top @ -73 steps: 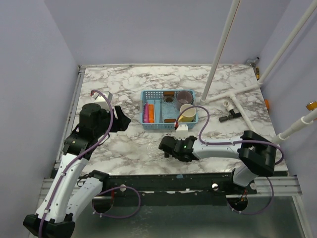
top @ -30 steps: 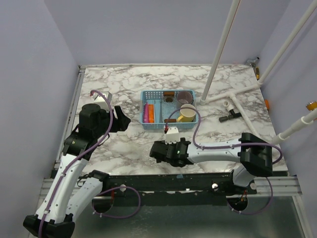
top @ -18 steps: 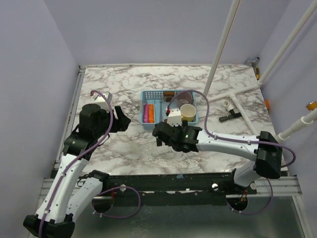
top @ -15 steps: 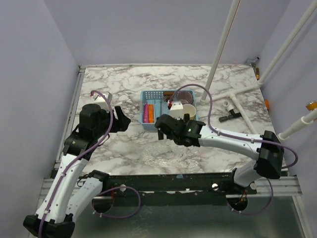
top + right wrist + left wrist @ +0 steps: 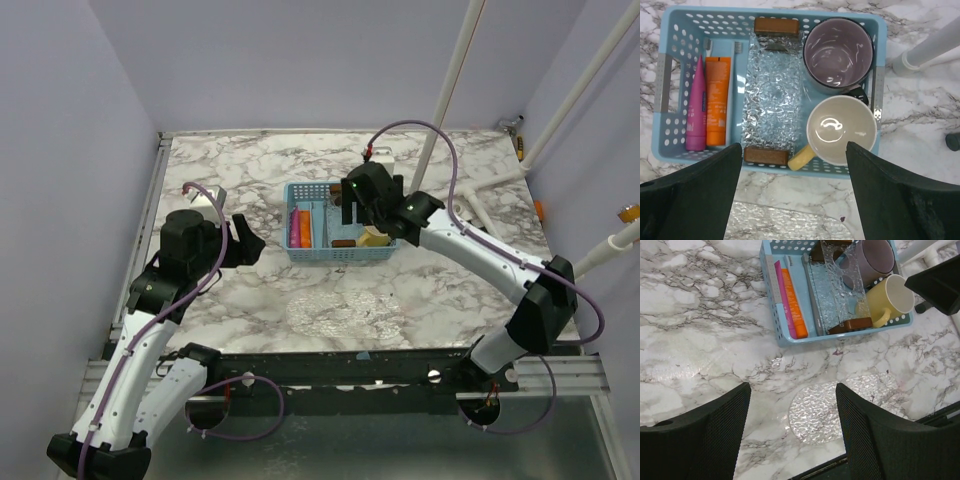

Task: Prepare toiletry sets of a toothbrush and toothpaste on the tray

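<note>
The tray (image 5: 310, 253) is a light blue mesh basket (image 5: 840, 18) at mid-table. In its left compartment lie two toothpaste tubes side by side, one pink (image 5: 696, 107) and one orange (image 5: 718, 100). A thin toothbrush (image 5: 737, 48) lies just right of the orange tube, and a second brush head (image 5: 709, 46) shows between the tubes' far ends. My right gripper (image 5: 795, 195) hangs open over the tray's near wall and holds nothing. My left gripper (image 5: 792, 435) is open and empty above the bare table, left of the tray (image 5: 771, 315).
In the tray also sit a yellow mug (image 5: 840, 131), a purple-grey mug (image 5: 838, 52), two brown blocks (image 5: 776, 26) (image 5: 765, 155) and crinkled clear wrap (image 5: 771, 95). A clear bubbled patch (image 5: 340, 312) lies on the marble near the front edge. White pipes (image 5: 440, 110) rise at the back right.
My right arm has swung from the near table up and over the tray, so its gripper now looks down into it at a slant. The left arm has stayed put.
</note>
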You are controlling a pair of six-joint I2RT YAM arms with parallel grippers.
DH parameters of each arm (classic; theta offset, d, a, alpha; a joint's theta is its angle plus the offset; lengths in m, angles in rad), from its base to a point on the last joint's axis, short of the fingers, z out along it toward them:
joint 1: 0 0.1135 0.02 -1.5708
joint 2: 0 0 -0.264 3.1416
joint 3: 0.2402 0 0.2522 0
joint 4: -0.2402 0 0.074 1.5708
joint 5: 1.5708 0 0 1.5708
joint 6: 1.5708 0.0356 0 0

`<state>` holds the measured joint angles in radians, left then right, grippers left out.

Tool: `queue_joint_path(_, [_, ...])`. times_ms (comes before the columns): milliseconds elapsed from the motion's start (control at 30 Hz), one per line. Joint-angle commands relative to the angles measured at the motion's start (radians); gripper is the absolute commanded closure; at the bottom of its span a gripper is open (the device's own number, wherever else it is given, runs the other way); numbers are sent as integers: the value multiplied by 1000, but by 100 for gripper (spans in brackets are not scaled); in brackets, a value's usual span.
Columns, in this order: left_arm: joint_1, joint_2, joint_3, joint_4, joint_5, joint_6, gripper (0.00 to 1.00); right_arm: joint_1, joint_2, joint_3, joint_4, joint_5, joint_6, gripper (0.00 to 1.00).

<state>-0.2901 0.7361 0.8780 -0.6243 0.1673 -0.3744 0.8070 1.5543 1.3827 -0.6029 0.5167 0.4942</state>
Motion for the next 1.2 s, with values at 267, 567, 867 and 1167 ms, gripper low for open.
queue_joint_path(267, [-2, -32, -66, -9, 41, 18, 30, -115, 131, 36, 49, -228, -152, 28])
queue_joint_path(567, [-3, -51, -77, -6, 40, 19, 29, -141, 187, 0, 66, -240, -144, 42])
queue_joint_path(867, [-3, -63, -76, -9, 23, 23, 29, -148, 220, -10, 73, -252, -140, 57])
queue_joint_path(1167, [-3, -66, -75, -11, 21, 23, 29, -157, 246, -28, 75, -261, -134, 67])
